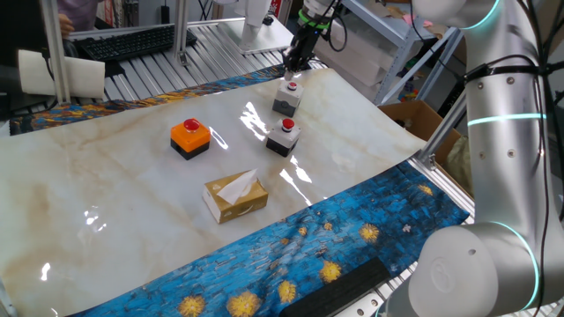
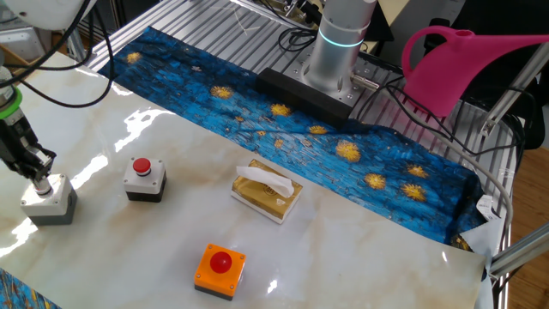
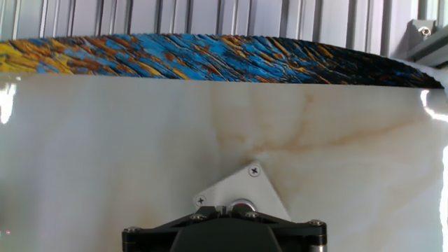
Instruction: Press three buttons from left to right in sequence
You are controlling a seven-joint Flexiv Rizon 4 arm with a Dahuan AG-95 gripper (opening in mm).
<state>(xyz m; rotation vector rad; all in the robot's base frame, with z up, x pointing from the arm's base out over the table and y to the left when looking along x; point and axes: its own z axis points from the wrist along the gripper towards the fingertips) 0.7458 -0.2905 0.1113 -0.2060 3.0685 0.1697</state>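
Three buttons sit on the marble tabletop. An orange-topped button point(image 1: 190, 135) point(image 2: 220, 268) has a red cap. One grey-white button point(image 1: 284, 136) point(image 2: 144, 178) stands near the middle. A second grey-white button point(image 1: 287, 97) point(image 2: 49, 199) point(image 3: 241, 189) lies near the table's edge. My gripper point(image 1: 293, 66) point(image 2: 39, 182) point(image 3: 222, 208) hangs directly over that second one, fingertips shut together with nothing between them. In the hand view its red cap point(image 3: 243, 206) peeks out just beside the fingertips. Whether the tips touch the cap I cannot tell.
A tan tissue box point(image 1: 234, 195) point(image 2: 267, 190) lies near the blue starry cloth point(image 1: 352, 233). The arm's base point(image 2: 330, 60) stands behind that cloth, a pink watering can point(image 2: 463, 64) beside it. A keyboard point(image 1: 123, 42) and a cardboard box point(image 1: 414, 119) sit off the table.
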